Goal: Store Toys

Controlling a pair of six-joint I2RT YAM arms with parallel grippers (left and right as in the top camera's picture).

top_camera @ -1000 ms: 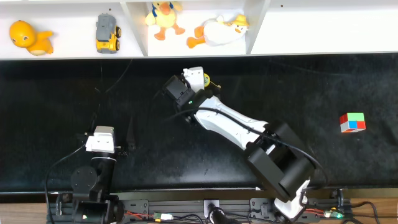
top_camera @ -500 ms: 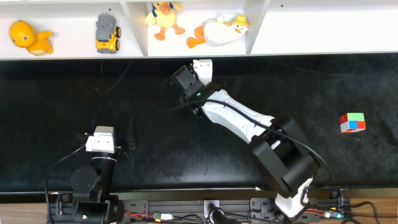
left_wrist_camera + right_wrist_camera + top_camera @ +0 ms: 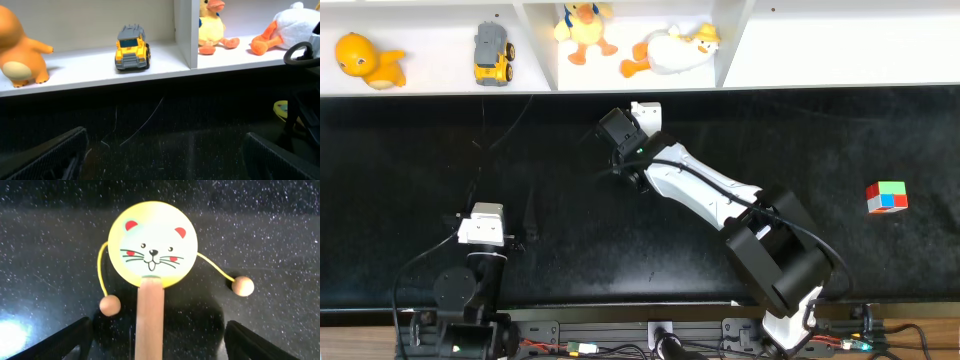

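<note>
A rattle drum (image 3: 153, 245) with a yellow cat face, a wooden handle (image 3: 150, 320) and two bead strings lies flat on the black table. My right gripper (image 3: 157, 330) hangs open right above it, one finger on each side of the handle, touching nothing. In the top view the right gripper (image 3: 638, 122) is near the shelf's middle. A sliver of the yellow drum (image 3: 281, 110) shows in the left wrist view beside the right arm. My left gripper (image 3: 165, 160) is open and empty, held back at the near left (image 3: 482, 222). A multicoloured cube (image 3: 886, 197) sits far right.
The white shelf (image 3: 640, 80) along the back holds an orange figure (image 3: 368, 58), a yellow truck (image 3: 492, 52), a yellow plush duck (image 3: 584, 28) and a white plush duck (image 3: 672, 48). The shelf's right compartment (image 3: 850, 40) is bare.
The right gripper moved toward the shelf and over the rattle drum, covering the yellow that showed beside it in the top view. The left arm stayed still.
</note>
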